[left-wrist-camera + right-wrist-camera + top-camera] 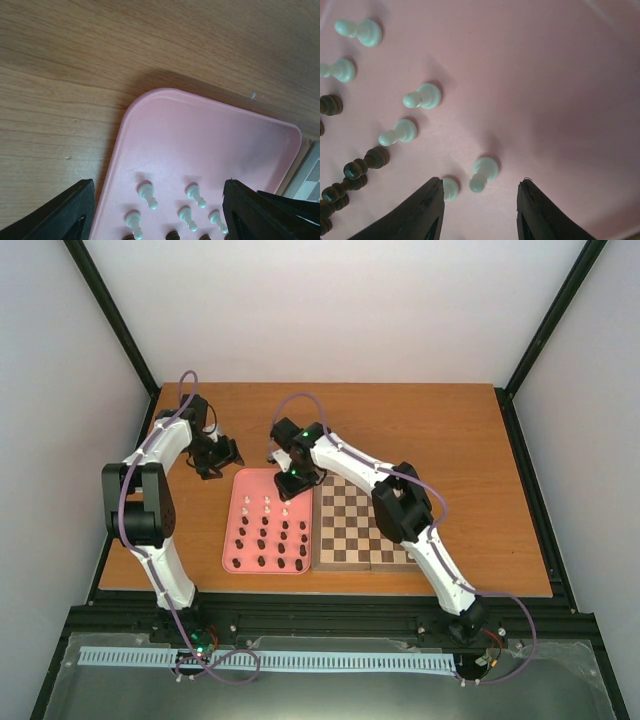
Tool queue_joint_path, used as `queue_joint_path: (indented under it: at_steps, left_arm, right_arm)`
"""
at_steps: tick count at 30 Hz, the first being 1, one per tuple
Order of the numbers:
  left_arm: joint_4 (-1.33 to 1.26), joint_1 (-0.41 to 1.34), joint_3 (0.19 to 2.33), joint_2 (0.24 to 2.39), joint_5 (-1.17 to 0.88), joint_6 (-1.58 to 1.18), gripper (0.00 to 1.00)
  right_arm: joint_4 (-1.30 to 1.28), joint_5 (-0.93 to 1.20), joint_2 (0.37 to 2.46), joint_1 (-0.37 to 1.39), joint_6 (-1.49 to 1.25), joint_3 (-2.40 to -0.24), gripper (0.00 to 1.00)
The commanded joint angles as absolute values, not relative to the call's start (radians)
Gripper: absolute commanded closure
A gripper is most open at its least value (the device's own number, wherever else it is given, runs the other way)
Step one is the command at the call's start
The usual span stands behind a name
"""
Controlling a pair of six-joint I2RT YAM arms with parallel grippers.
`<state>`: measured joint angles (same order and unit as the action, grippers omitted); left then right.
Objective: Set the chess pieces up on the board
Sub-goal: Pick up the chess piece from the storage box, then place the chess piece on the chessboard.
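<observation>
We see the wooden counter stretching under and beyond both pincers. On it the board lies just to the right of the right pincer, with its far left corner nearest the fingers. The pink tray sits against the board's left edge. It lies directly below the right pincer and just nearer and to the right of the left pincer.

The left pincer hangs above the counter by the tray's far left corner. Its jaws are spread wide and hold nothing. In its wrist view a few white pieces stand on the tray below the gap, apart from both fingers.

The right pincer is low over the far right part of the tray. Its jaws are partly apart and grip nothing.

All the chess pieces we can make out are on the tray. The white pieces stand in the far rows, close below and to the left of the right pincer. The dark pieces fill the rows nearer the arm bases.

In the right wrist view one white pawn sits between the two fingertips, with tray showing on both sides of it. A second pawn sits just beside one fingertip; we cannot tell whether it touches.
</observation>
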<state>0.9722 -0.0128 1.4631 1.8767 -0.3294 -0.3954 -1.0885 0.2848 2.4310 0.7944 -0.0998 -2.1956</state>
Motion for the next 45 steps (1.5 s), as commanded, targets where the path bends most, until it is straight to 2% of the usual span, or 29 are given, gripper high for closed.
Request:
queue_joint_path:
  at_steps: [1,7,13,21,26,32,37,41,45]
  left_arm:
    - [0.972,-0.009,1.470,1.840,-0.324,-0.384,0.21]
    - [0.978,-0.010,1.475,1.840,-0.326,-0.381,0.21]
    - [0.974,-0.009,1.470,1.844,-0.334,-0.382,0.21]
    - [0.973,-0.010,1.470,1.843,-0.329,-0.379,0.21]
    - [0.975,-0.010,1.471,1.841,-0.327,-0.379,0.21]
    - [0.975,-0.010,1.471,1.840,-0.325,-0.378,0.21]
    - [0.972,-0.010,1.470,1.842,-0.328,-0.379,0.21]
    - [0.971,-0.010,1.468,1.839,-0.327,-0.380,0.21]
    - [0.974,-0.010,1.468,1.841,-0.326,-0.379,0.21]
  right_arm:
    - [-1.117,0.314,2.470,0.815,-0.071,-2.229,0.61]
    - [-1.121,0.320,2.492,0.814,-0.073,-2.241,0.62]
    - [-1.120,0.310,2.499,0.815,-0.079,-2.242,0.74]
    - [-1.120,0.253,2.466,0.815,-0.081,-2.241,0.97]
    - [-1.082,0.191,2.331,0.799,-0.110,-2.172,0.97]
    - [-1.030,0.175,2.087,0.705,-0.189,-1.936,0.97]
    - [-1.025,0.133,1.897,0.592,-0.203,-1.658,0.97]
    - [-1.014,0.142,1.807,0.491,-0.194,-1.488,0.97]
    - [-1.024,0.116,1.795,0.446,-0.149,-1.416,0.97]
